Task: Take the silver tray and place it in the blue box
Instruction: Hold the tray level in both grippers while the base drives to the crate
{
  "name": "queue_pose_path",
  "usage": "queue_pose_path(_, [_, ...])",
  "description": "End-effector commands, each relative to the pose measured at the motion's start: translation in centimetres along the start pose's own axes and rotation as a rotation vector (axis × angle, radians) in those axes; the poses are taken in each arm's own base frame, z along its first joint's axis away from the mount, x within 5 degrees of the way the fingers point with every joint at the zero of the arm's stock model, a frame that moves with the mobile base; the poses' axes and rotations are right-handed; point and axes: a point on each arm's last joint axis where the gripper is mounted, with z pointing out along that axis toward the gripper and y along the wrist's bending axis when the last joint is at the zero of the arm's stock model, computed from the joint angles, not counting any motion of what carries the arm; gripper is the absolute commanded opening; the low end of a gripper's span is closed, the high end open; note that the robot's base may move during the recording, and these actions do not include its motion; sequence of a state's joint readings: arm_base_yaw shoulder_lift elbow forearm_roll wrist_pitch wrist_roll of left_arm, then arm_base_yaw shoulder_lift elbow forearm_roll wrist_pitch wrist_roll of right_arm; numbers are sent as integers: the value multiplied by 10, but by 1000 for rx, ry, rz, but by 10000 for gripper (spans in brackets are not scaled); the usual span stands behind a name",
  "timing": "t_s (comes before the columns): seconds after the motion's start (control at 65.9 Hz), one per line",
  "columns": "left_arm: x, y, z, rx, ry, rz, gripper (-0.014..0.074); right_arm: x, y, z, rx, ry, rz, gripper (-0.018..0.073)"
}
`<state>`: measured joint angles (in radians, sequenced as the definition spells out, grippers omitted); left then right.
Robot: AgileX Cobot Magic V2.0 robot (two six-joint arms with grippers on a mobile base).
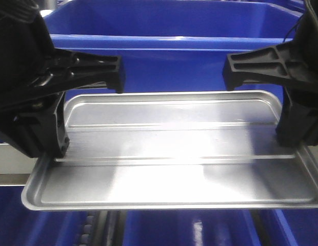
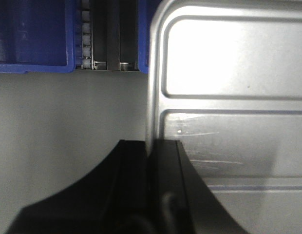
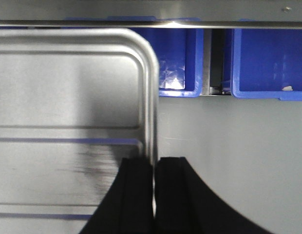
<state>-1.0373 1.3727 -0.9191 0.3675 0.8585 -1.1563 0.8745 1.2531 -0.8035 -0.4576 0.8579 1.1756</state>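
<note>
Plainly, both tools are clamped on the silver tray (image 1: 174,154), one at each short end. The left gripper (image 1: 54,148) pinches the tray's rim, and its wrist view shows the rim standing in the narrow slot of the left gripper (image 2: 151,146), one finger (image 2: 134,165) outside the rim and the other over the recessed floor. The right gripper (image 1: 292,141) holds the opposite rim the same way; in its wrist view the right gripper (image 3: 155,163) is closed on the thin metal edge, with the tray (image 3: 68,87) stretching away to its inner side. The tray hangs roughly level between the two tools. The blue box (image 1: 164,38) lies ahead of both grippers, just past the tray's far long edge. Outside each gripper lies a grey surface (image 2: 68,122), with smaller blue bins (image 3: 268,58) beyond it.
</note>
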Motion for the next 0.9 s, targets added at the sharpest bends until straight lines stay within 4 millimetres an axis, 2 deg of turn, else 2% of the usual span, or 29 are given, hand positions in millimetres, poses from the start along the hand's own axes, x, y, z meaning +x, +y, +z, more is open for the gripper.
queue_pose_path(0.0, [-7,-6,-15,72,-53,9,-104,-10,5,-13,-66,-76,-14,58])
queue_pose_path(0.88, [-7,-6,-15,72,-53,9,-104,-10,5,-13,-66,-76,-14,58])
